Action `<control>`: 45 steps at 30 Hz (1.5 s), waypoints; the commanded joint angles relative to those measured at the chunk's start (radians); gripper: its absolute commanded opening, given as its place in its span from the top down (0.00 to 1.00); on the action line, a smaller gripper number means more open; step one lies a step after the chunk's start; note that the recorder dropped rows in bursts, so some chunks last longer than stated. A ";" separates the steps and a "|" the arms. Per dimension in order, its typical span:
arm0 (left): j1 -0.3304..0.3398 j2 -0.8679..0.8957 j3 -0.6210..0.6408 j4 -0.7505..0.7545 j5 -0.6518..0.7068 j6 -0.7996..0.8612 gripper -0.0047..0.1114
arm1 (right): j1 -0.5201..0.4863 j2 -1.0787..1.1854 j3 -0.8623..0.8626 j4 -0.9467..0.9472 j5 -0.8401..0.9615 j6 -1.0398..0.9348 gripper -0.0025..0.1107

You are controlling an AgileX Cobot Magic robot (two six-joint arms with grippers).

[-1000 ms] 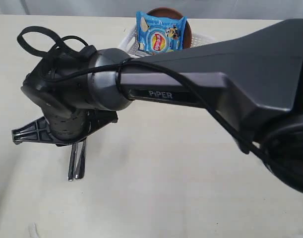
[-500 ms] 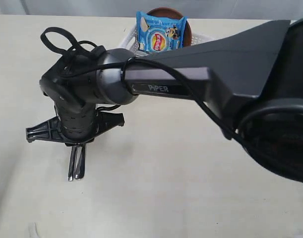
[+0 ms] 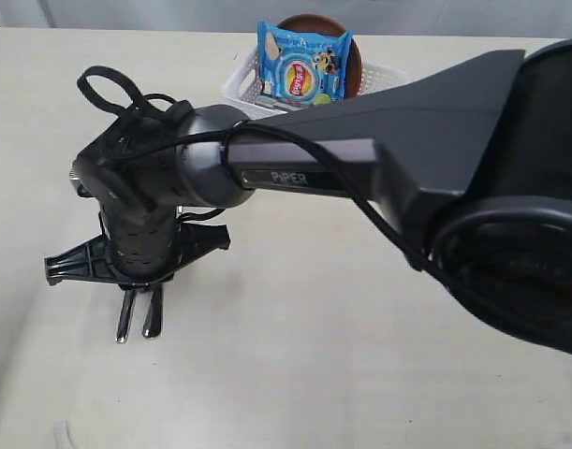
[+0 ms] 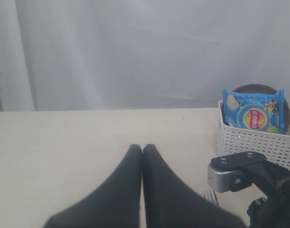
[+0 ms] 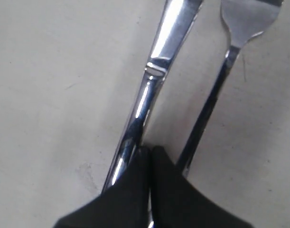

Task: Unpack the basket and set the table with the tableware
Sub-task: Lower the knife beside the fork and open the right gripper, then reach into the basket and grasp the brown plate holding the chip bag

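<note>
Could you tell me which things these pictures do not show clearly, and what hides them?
Exterior view: the right arm covers most of the basket; only the crisp packet and brown plate show, and other contents are hidden.
Exterior view: the right gripper has its fingertips hidden under its own wrist.
Right wrist view: the knife and fork are cut off by the picture's edges.
Left wrist view: the basket wall hides its inside.

blue crisp packet (image 3: 303,62) upright, yellow-and-red logo outward; pale curtain (image 4: 135,52) behind
</note>
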 commanded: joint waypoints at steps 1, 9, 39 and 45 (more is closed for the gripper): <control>-0.002 -0.004 0.003 0.002 -0.006 0.001 0.96 | 0.001 0.003 0.000 0.000 0.003 -0.015 0.98; -0.002 -0.004 0.003 0.002 -0.006 0.001 0.96 | 0.001 -0.028 0.000 0.000 0.003 -0.041 0.98; -0.002 -0.004 0.003 0.002 -0.006 0.001 0.96 | -0.463 -0.342 0.000 -0.238 0.250 -0.355 0.98; -0.002 -0.004 0.003 0.002 -0.006 0.001 0.96 | -0.591 -0.342 0.000 -0.238 0.222 -0.381 0.98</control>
